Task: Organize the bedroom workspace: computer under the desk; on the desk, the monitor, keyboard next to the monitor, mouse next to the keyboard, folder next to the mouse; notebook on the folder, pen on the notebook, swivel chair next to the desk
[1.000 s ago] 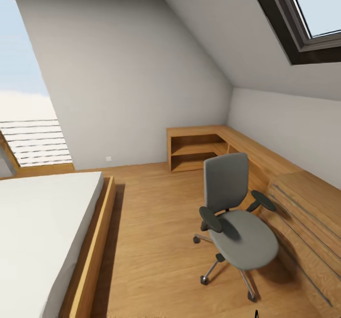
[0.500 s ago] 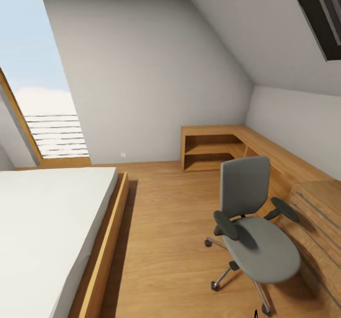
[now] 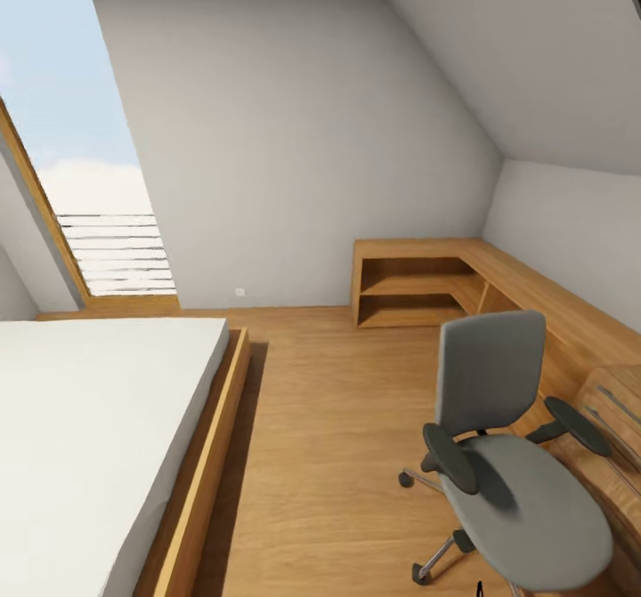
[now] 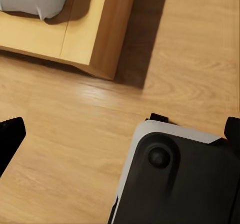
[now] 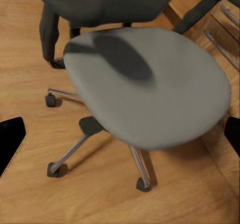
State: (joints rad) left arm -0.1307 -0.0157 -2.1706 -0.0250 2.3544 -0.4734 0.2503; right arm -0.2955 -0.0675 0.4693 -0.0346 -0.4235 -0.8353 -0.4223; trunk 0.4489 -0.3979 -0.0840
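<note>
The grey swivel chair stands on the wood floor at the lower right of the head view, its back toward the corner, and its seat is bare. Just beyond it a low wooden unit runs along the right wall and ends in open shelves. My right gripper hangs open above the chair seat, with one black fingertip at each side of the right wrist view. My left gripper is open over the floor, its fingertips wide apart.
A bed with a white mattress and a wooden frame takes up the left side. A tall window is at the far left. Wooden drawers sit at the right edge. My own dark base appears below the left gripper.
The camera has swung left: the skylight has left the picture, more of the tall window shows, and the chair now sits lower and further right. Nothing in the room itself moved.
</note>
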